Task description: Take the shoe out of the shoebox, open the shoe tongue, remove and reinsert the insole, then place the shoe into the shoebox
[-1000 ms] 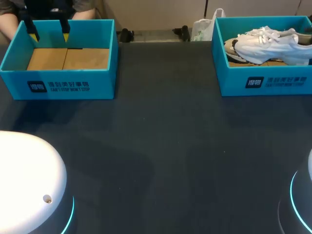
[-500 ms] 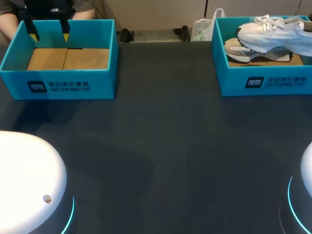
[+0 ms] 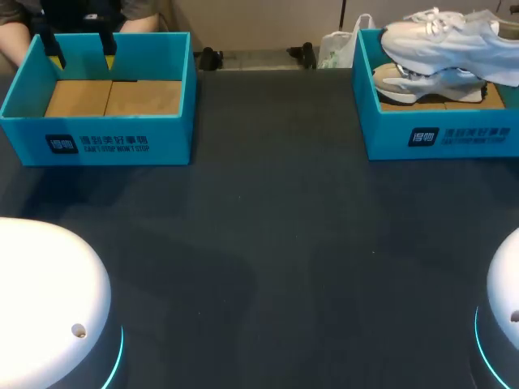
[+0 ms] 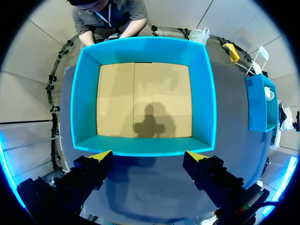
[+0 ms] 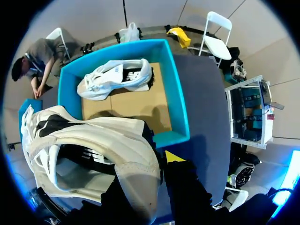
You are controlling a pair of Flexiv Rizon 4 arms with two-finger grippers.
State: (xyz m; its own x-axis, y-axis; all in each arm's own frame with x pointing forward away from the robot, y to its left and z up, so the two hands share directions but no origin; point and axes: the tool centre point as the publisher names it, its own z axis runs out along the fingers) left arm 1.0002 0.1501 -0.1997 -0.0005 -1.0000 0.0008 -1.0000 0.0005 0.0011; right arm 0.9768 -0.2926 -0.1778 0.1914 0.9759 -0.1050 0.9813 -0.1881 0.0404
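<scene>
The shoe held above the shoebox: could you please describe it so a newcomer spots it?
On the table, find the far-right teal shoebox. Of two white sneakers, it is the raised sneaker above the rim, not the resting sneaker inside.

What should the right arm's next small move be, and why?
Probably carry the shoe out over the bare table before the right shoebox: the right gripper holds it by the heel, above the box and the second shoe inside, so it seems free to travel.

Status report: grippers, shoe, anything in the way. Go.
Left gripper open over left shoebox. Right gripper shut on shoe, held by the heel above right shoebox. Second shoe lies in that box.
</scene>
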